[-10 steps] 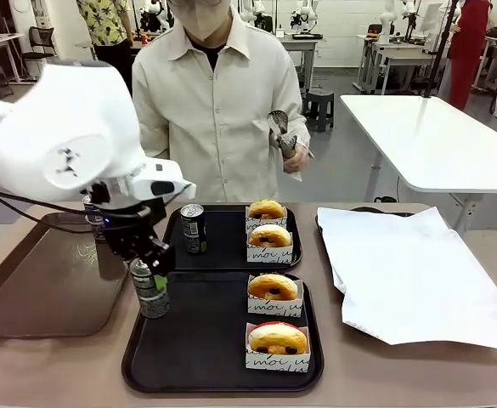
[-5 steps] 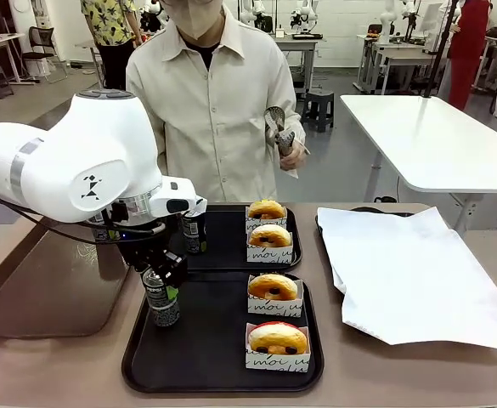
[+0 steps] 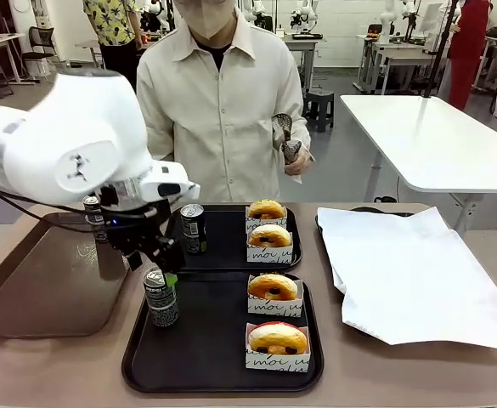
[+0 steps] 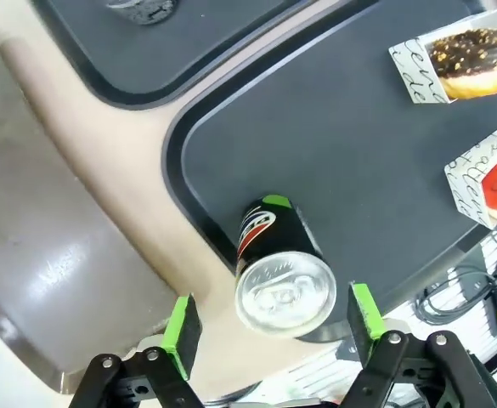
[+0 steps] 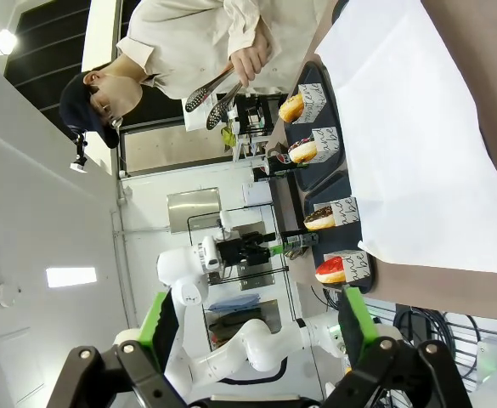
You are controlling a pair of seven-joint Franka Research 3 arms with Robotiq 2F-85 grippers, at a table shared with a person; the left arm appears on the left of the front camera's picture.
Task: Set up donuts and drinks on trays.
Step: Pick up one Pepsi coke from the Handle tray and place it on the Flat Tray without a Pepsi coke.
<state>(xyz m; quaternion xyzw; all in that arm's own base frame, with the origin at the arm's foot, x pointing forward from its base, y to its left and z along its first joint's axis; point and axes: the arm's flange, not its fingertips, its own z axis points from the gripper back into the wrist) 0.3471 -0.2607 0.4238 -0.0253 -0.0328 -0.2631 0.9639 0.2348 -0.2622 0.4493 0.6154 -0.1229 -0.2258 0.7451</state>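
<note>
Green-padded left fingers (image 4: 269, 319) spread, can (image 4: 280, 272) between

Can (image 3: 160, 297) on tray (tool (image 3: 153, 260) off)

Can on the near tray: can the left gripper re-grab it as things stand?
Probably yes. The left gripper is open directly above the can, fingers either side, and the near tray is bare around it.

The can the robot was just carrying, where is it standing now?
In the front view, the can stands upright at the left edge of the near tray, just below the open left end effector, left of the donuts.
</note>
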